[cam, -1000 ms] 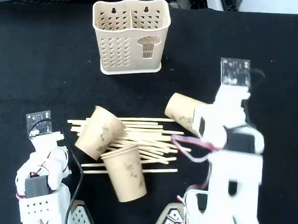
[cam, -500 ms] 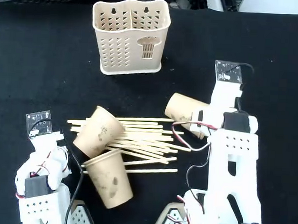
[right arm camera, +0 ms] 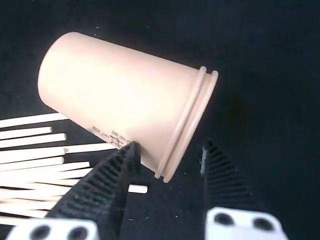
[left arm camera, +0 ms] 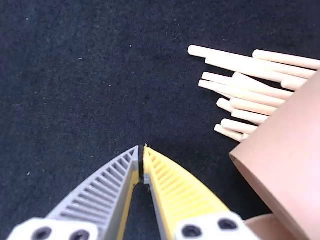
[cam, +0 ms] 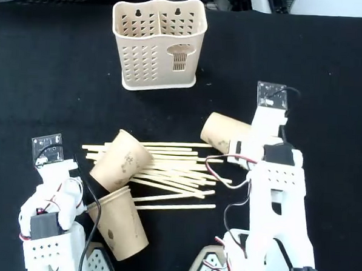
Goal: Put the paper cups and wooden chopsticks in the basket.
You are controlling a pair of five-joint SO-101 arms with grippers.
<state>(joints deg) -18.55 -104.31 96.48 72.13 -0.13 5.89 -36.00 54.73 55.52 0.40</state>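
Risk: right fingers (right arm camera: 100,190), wide around the rim of the toppled cup (right arm camera: 120,95), could, we judge, crush or roll it; left fingers (left arm camera: 170,185) closed, empty.

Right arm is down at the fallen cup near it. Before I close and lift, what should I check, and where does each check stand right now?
1. The right gripper is open: ok.
2. Rim of the paper cup, lying on its side, sits between the jaws: ok.
3. Jaws free of chopsticks: cannot tell; one stick end lies under the gap.
4. The basket stands upright with its top open: ok.
5. The left gripper is shut and apart from this cup: ok.
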